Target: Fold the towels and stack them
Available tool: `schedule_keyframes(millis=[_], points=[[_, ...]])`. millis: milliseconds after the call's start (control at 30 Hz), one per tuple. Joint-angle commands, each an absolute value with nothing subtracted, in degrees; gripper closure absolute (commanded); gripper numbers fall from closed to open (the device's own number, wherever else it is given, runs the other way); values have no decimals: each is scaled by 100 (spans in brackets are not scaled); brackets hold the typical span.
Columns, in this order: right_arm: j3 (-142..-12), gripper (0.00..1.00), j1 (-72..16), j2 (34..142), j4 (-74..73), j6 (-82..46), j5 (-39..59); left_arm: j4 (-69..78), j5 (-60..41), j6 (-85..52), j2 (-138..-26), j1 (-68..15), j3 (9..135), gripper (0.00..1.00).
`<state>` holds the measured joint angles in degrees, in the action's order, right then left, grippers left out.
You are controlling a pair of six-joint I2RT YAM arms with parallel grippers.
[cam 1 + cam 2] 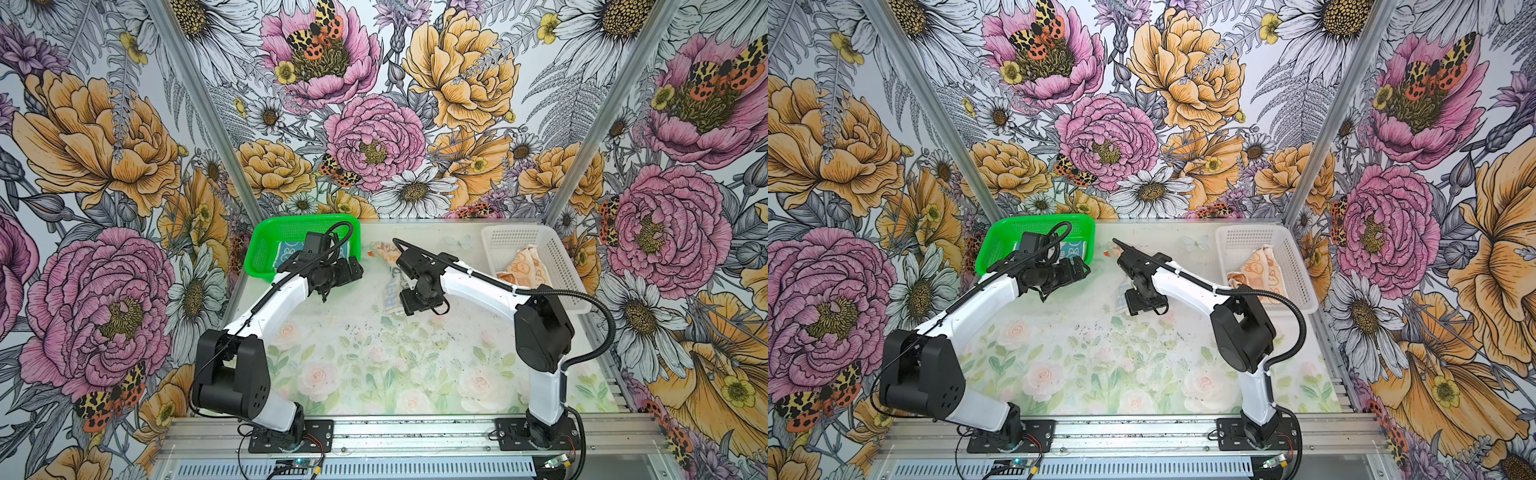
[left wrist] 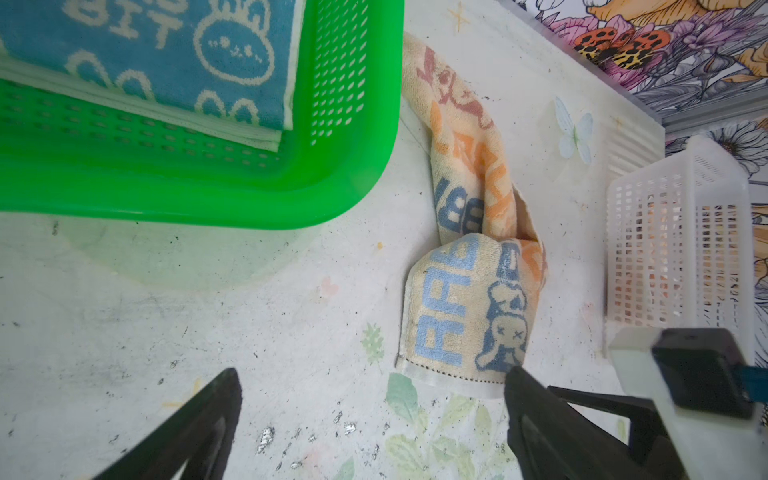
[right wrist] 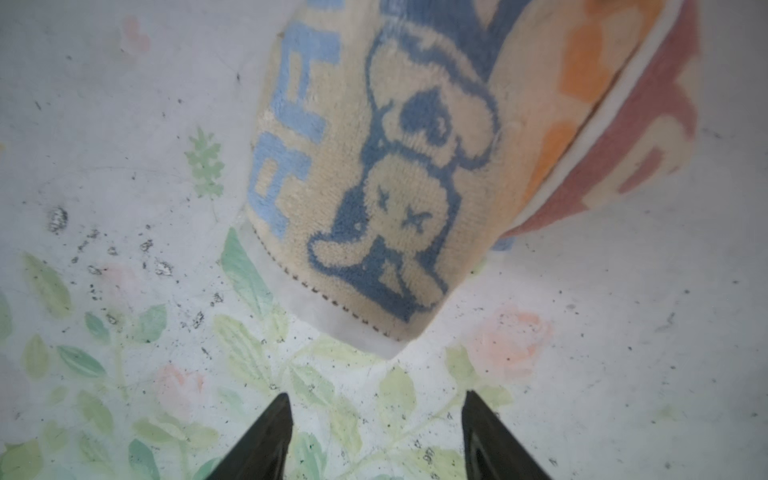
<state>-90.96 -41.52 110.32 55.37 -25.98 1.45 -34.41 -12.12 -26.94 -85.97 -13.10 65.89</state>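
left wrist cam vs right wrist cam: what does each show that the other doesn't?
Only left wrist: the green mesh plastic basket holding the folded blue terry towel with white bunnies, the white mesh plastic basket, and the open left pincer. Only right wrist: the open right pincer, empty, clear of the towel's stitched hem. Both: the crumpled cream terry towel with coloured RABBIT lettering, lying on the floral tabletop.
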Motion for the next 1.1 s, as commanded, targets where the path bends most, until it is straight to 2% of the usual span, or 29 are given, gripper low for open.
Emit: schedule_keyframes(millis=[0, 200, 367, 600, 933, 1067], points=[[-8789, 34, -4042, 10815, 5127, -2731, 262, -3371, -1419, -2829, -8535, -1639, 6486, 1], [-8254, 33, -3566, 10482, 4831, -2808, 415, -3377, -1555, -2813, -9109, -2462, 6498, 1], [-8013, 26, -3211, 10174, 4775, -2747, 423, -3598, -1475, -2610, -9690, -2891, 6641, 2], [-7640, 16, -2777, 9764, 4687, -2681, 564, -3997, -823, -2283, -10351, -3303, 7082, 12], [-7326, 14, -2451, 9514, 4518, -2664, 792, -4003, -529, -2164, -10904, -3314, 7324, 28], [-7296, 13, -2428, 9509, 4461, -2674, 835, -4004, -403, -2136, -11045, -3316, 7453, 38]])
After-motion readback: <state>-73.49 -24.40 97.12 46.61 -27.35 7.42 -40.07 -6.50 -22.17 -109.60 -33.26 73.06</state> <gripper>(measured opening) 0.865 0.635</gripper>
